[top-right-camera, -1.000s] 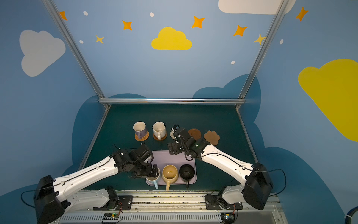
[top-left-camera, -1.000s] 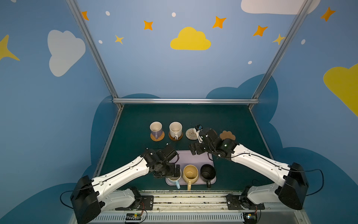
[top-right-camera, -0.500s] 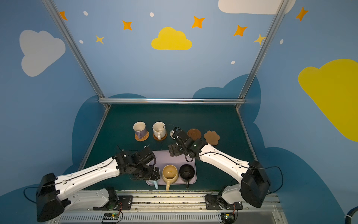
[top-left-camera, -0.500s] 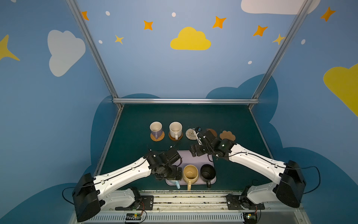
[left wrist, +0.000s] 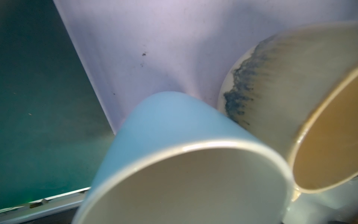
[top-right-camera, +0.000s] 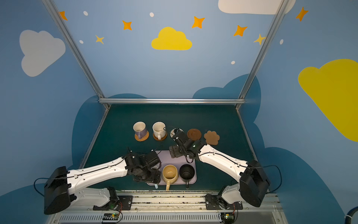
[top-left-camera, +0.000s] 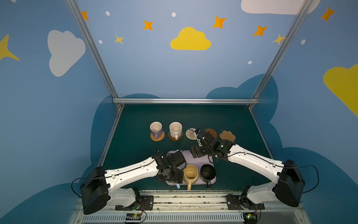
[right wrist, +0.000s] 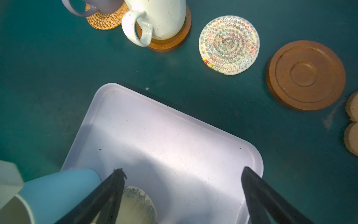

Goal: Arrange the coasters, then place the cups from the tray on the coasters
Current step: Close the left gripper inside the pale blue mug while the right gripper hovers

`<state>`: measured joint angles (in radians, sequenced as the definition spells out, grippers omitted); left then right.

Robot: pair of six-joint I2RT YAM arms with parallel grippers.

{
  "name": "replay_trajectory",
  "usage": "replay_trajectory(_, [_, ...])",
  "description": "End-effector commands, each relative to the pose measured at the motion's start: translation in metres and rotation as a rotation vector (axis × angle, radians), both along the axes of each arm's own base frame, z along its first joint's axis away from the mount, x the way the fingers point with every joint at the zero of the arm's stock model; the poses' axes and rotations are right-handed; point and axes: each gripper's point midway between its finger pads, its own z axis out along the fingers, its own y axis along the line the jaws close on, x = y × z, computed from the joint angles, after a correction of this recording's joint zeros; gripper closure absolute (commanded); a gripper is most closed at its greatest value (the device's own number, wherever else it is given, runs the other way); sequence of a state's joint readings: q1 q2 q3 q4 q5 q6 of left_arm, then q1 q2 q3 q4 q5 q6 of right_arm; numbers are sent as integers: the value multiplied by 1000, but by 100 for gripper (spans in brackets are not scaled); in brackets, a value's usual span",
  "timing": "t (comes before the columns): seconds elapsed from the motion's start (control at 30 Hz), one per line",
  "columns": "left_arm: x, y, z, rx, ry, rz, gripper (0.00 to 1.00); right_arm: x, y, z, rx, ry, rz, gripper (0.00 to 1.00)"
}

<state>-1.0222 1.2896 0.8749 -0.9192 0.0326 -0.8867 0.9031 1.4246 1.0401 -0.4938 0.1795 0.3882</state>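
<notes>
The left gripper (top-left-camera: 171, 176) is hanging right over the light blue ceramic mug (left wrist: 170, 120) at the near left of the pale lilac rectangular tray (right wrist: 174, 120). Its fingers are hidden, so I cannot tell how far they are opening or whether they are gripping. The right gripper (right wrist: 182, 169) is hovering wide open and empty over the tray's far part. The mustard yellow mug (top-left-camera: 190, 173) and the black mug (top-left-camera: 207, 171) are standing right of the blue one. Farther away, the lilac mug (top-left-camera: 156, 129) is sitting on the tan woven round coaster (top-left-camera: 157, 136) and the cream-white mug (top-left-camera: 175, 129) on a dark-brown wooden disc (top-left-camera: 175, 138). The whitish woven round coaster (right wrist: 229, 45), the second wooden disc (right wrist: 305, 74) and the paw-shaped cork coaster (top-left-camera: 227, 135) are lying to their right.
</notes>
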Motion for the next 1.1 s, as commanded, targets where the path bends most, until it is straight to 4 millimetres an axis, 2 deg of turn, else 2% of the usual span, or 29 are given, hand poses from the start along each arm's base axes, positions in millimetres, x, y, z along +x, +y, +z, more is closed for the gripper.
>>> replay_trajectory(0.0, [4,7,0,43,-31,-6,9,0,0,-5,-32,25,-10,6])
replay_trajectory(0.23, [7,10,0,55,-50,-21,23,3,7,-7,-43,46,-12,6])
replay_trajectory(0.47, [18,5,2,39,-115,-65,24,-4,24,11,69,35,74,6])
replay_trajectory(0.7, [26,1,-3,33,-154,-117,31,-6,21,16,83,17,92,6])
replay_trajectory(0.8, [28,6,-6,54,-157,-112,42,-6,20,17,86,16,86,6])
replay_trajectory(0.87, [28,8,-6,64,-155,-105,43,-7,21,18,95,21,87,6])
replay_trajectory(0.97, [26,10,-6,62,-151,-85,44,-13,24,21,127,35,113,7])
replay_trajectory(1.07, [26,10,-7,52,-153,-71,53,-21,24,23,155,52,132,6])
